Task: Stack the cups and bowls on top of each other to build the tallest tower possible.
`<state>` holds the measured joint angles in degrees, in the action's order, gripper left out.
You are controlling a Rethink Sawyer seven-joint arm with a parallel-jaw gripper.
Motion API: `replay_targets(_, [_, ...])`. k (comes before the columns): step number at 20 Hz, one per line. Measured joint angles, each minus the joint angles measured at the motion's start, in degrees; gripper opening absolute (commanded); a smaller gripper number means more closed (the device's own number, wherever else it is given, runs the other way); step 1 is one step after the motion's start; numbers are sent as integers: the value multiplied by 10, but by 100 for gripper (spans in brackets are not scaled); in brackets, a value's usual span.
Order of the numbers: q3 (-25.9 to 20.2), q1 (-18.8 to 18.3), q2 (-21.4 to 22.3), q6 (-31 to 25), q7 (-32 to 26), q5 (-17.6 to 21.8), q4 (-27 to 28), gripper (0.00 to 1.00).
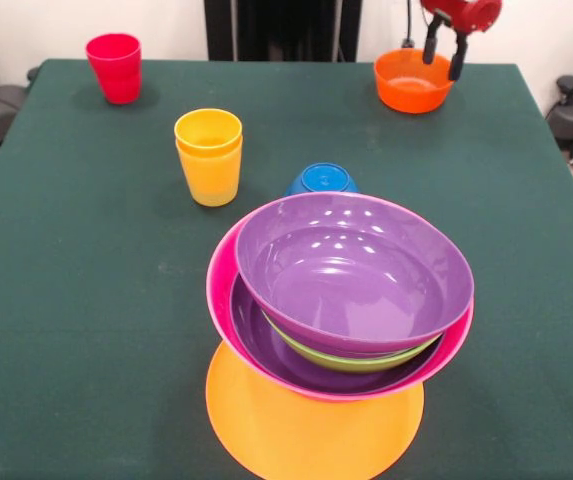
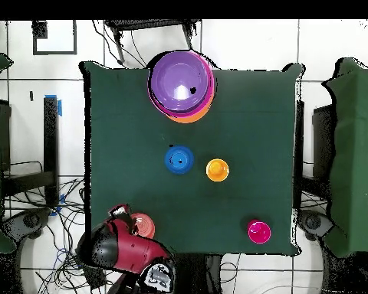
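Tower point(image 1: 351, 330) sits at the table's point(image 1: 76, 330) near edge in the front view, roughly half built. Base is the big orange bowl point(image 1: 311, 430), seemingly upside down, flat side up. On it the pink bowl point(image 1: 224, 290), then a purple bowl point(image 1: 266, 345), a sliver of lime green bowl point(image 1: 351, 360), and a 2nd purple bowl point(image 1: 351, 270) on top, tilted a bit toward the camera. So five bowls in, as far as I can judge.

Left to go: small blue bowl point(image 1: 322, 180), upside down just behind the pile; small red-orange bowl point(image 1: 411, 82) at the far corner; the yellow cups point(image 1: 209, 155), one nested in the other, mid-table; red cup point(image 1: 115, 67) alone at the other far corner, well apart from everything. That's two bowls and three cups still loose.

Gripper point(image 1: 444, 55) hangs right over the red-orange bowl's rim, fingers spread and hands-free, nothing between them, no contact I can confirm. Looks like that bowl is the next pick, but that's my read only.

Overhead view agrees: arm over the red-orange bowl at the table's edge, pile on the opposite side.

Labels, brands, writing: none readable anywhere, all plain plastic.
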<state>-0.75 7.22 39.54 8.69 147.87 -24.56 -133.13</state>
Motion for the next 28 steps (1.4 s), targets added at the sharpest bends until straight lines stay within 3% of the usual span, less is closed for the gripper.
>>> replay_targets(7, [-7,-21,-2,3,5,0,-6,100])
replay_targets(18, [-37,-66,-66,91,43,12,-22,100])
replay_targets(28, [-44,-70,-109,114,62,29,-28,100])
